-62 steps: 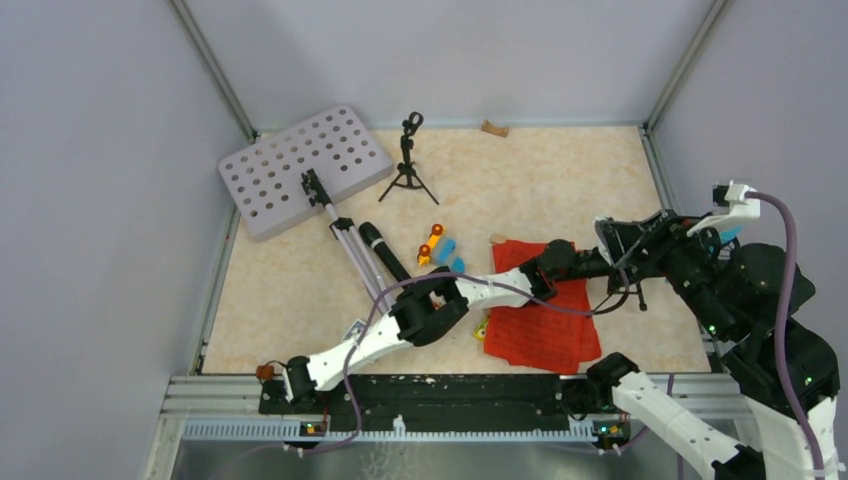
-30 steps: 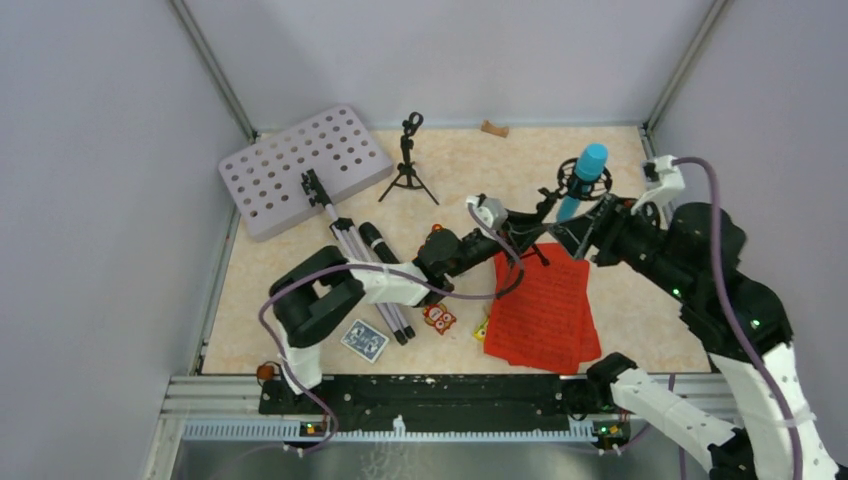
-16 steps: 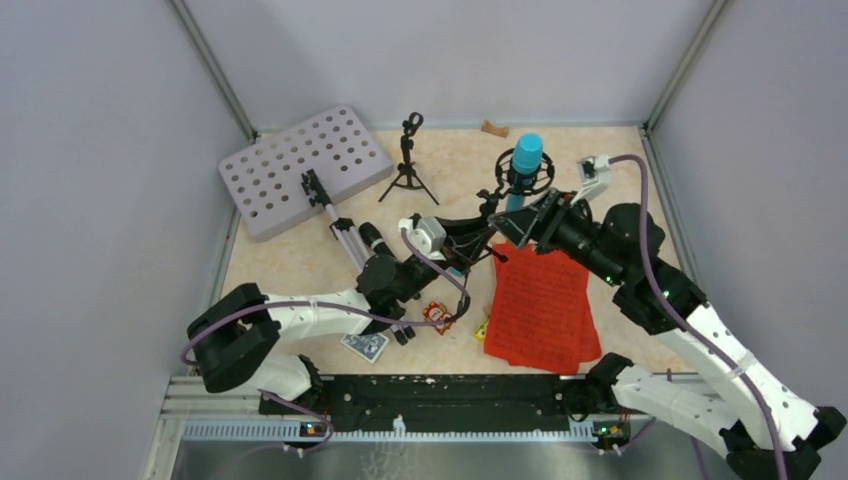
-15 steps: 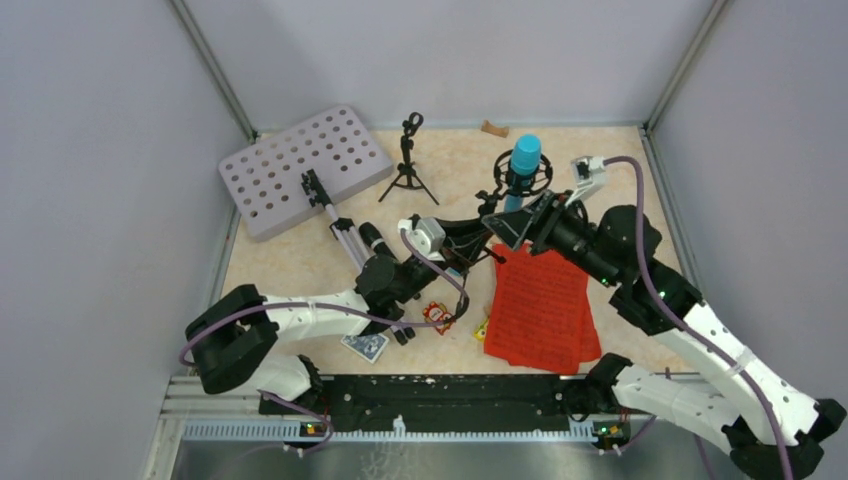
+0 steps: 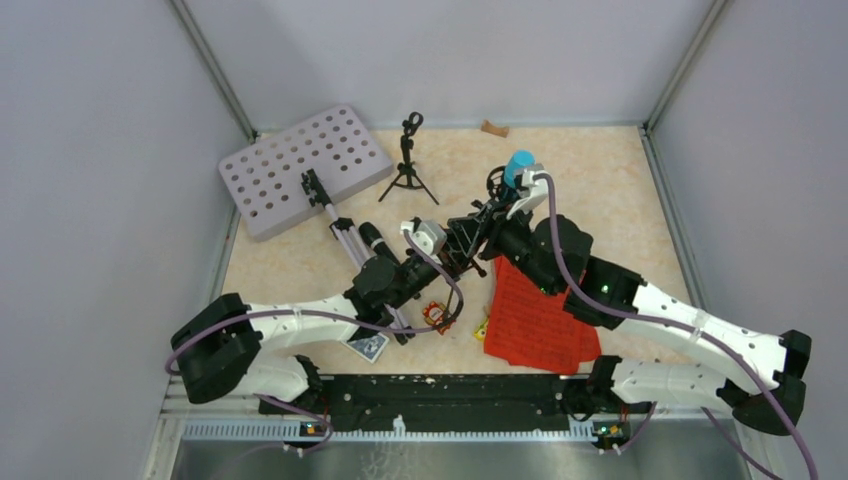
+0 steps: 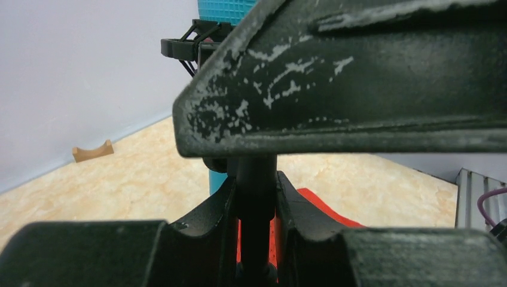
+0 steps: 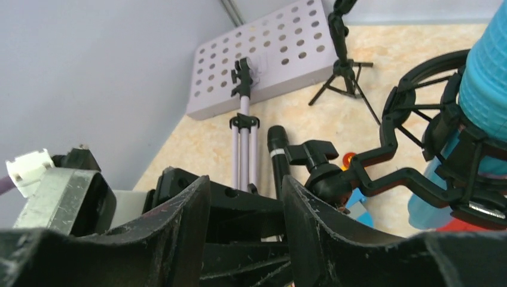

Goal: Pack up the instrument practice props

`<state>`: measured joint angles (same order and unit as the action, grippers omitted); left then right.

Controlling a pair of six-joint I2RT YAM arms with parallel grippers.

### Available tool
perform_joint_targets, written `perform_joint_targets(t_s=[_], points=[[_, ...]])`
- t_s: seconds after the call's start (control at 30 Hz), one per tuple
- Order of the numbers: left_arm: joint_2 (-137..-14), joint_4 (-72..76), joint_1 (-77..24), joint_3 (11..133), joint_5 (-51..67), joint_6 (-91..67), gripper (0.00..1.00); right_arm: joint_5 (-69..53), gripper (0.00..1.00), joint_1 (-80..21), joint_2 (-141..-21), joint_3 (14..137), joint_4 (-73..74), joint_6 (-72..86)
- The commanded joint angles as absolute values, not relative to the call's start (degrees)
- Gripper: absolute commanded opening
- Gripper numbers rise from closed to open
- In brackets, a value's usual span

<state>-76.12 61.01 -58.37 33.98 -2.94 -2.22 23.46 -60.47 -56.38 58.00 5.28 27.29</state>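
Note:
The blue microphone (image 5: 517, 165) stands in a black shock mount on a small black tripod stem (image 6: 256, 179). My left gripper (image 5: 462, 245) is shut on that stem, above the red music sheets (image 5: 535, 320). My right gripper (image 5: 478, 232) is open right beside it, its jaws apart with the left gripper behind the gap (image 7: 245, 191). The blue microphone (image 7: 487, 78) rises just right of it. The grey hole-punched music stand (image 5: 305, 165) lies at the back left with its silver legs (image 5: 350, 245). The dark microphone (image 5: 375, 240) lies beside them. A second black tripod (image 5: 407, 165) stands upright.
A blue-patterned card deck (image 5: 365, 343) lies near the front edge. Small colourful toy blocks (image 5: 437, 315) lie under the left arm. A small wooden piece (image 5: 494, 128) sits by the back wall. Grey walls close in three sides.
The blue microphone and both grippers have moved left from the right side to the table's middle. In the last half second the right gripper closed in on the left gripper.

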Motion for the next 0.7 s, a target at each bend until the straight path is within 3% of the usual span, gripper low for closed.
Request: perform_joint_targets(t_s=[0.0, 0.2, 0.67], points=[[-70.26, 66.92, -58.63, 34.54, -5.11, -2.15, 0.0, 30.29, 0.48, -60.51, -55.39, 60.81, 8.22, 26.69], [-69.41, 65.58, -58.6, 33.95, -9.11, -1.82, 0.0, 21.33, 0.49, -60.56, -49.46, 58.88, 6.6, 30.57], [-69.65, 65.11, -58.64, 34.27, -6.65, -3.22, 0.0, 30.94, 0.6, -60.56, -58.07, 66.49, 15.91, 33.19]])
